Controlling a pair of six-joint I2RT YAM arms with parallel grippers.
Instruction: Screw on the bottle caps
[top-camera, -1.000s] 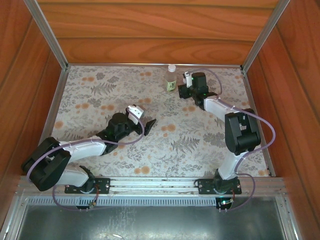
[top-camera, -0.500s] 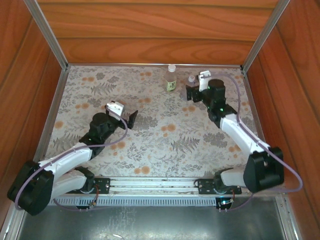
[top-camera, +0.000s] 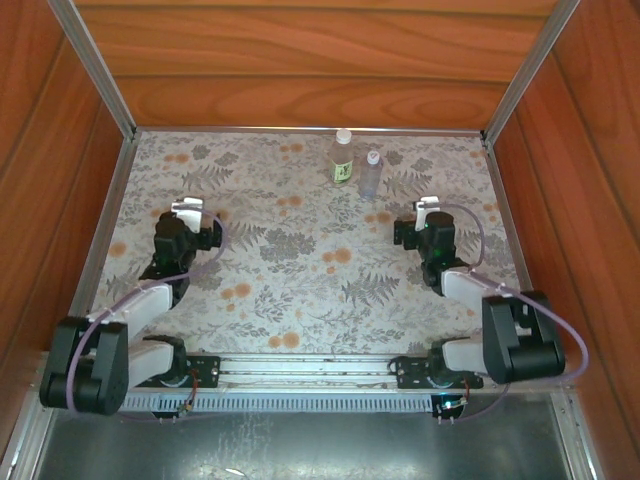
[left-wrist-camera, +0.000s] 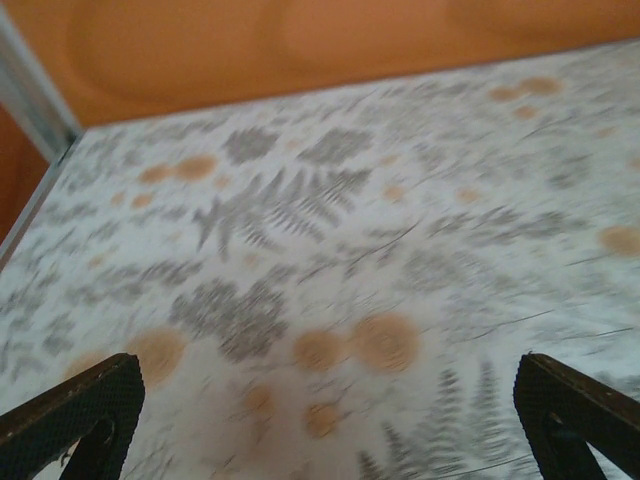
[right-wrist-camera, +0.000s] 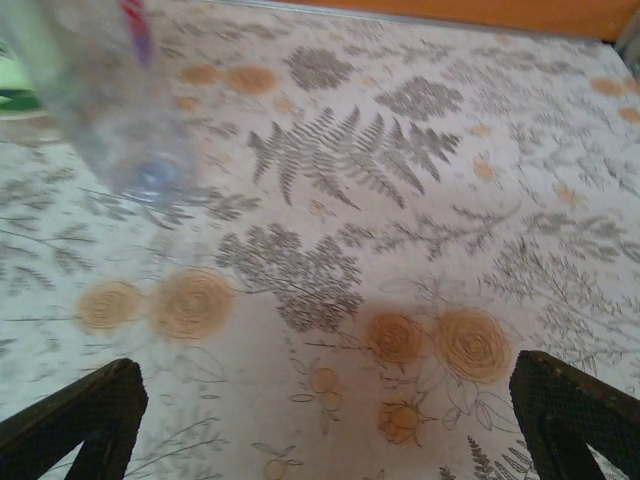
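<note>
The biggest thing here is the bench (top-camera: 300, 270). It has a cloth on it with gray ferns and orange flowers. Brown wooden walls (top-camera: 300, 60) stand around it on three sides.

Next come the two arms. The left arm (top-camera: 130, 320) is folded up in the lower left of the top picture. The right arm (top-camera: 500, 320) is folded up in the lower right. Both are black and white.

The left jaws point up the frame, left of the middle. They are released and spread wide. In the left wrist picture the two dark fingers (left-wrist-camera: 70, 420) sit in the bottom corners, with bare cloth between them.

The right jaws sit right of the middle, well below the bottles. They are released too. Their fingers (right-wrist-camera: 575, 420) are far apart in the bottom corners, and nothing is held.

The two bottles stand upright at the top middle of the bench, just beside each other. The bottle with the green label (top-camera: 342, 165) is on the left. The slim bottle (top-camera: 370, 178) is on its right. It looks blurry in the upper left of the right wrist picture.

Smallest are the caps. The white cap (top-camera: 343, 135) sits on top of the label bottle. The pale cap (top-camera: 373, 156) sits on top of the slim one. I cannot tell how tight they are.
</note>
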